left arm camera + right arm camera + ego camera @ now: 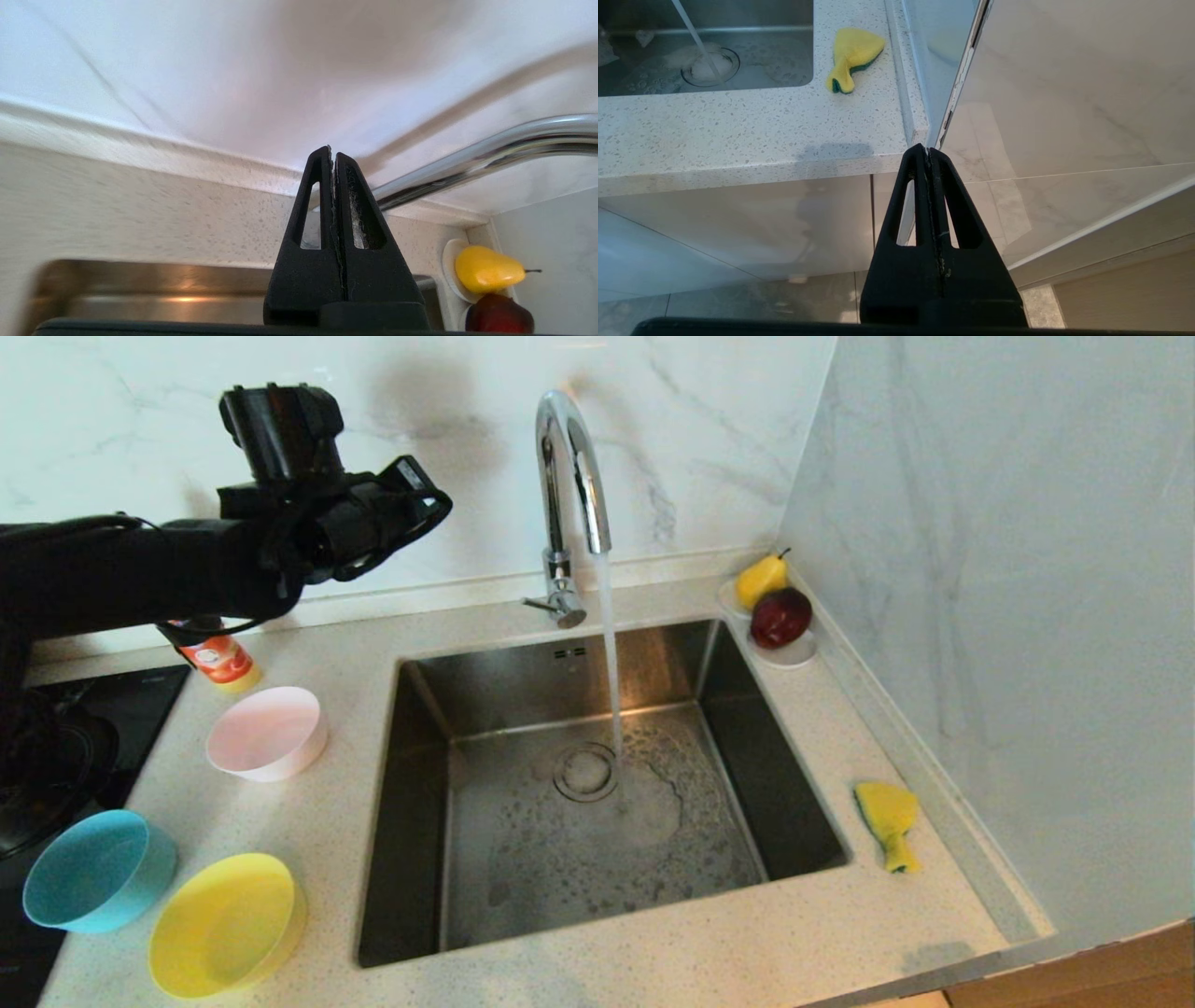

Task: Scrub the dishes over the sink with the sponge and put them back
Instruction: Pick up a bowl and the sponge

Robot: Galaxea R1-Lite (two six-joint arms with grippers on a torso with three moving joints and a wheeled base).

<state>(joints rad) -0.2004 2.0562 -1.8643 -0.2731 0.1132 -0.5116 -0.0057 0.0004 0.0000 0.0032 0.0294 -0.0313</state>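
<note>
Up in the upper left of the head view, we see our left gripper [425, 495] raised above the counter, level with the chrome tap [569, 476]; its own wrist view shows the two fingers pressed flat together with nothing between them and nothing touching them. Our right gripper [930, 154] does not appear in the head view; its wrist view shows it hanging before the counter, higher than its edge, fingers likewise closed tight and empty. Water runs from the tap onto the strainer drain [585, 771] of the steel sink [467, 672]. At the left of the head view the pink bowl [267, 732], the blue bowl [98, 870] and the yellow bowl [227, 924] stand on the counter [653, 952], apart from one another. At the right, the sponge [889, 821] lies crumpled beside the basin. In the far corner, two saucers bear a yellow pear [761, 579] and a dark red fruit [781, 616]. Our left arm hides most of an orange-labelled bottle [219, 663], and the hob [140, 705] is cut off by the left edge.
</note>
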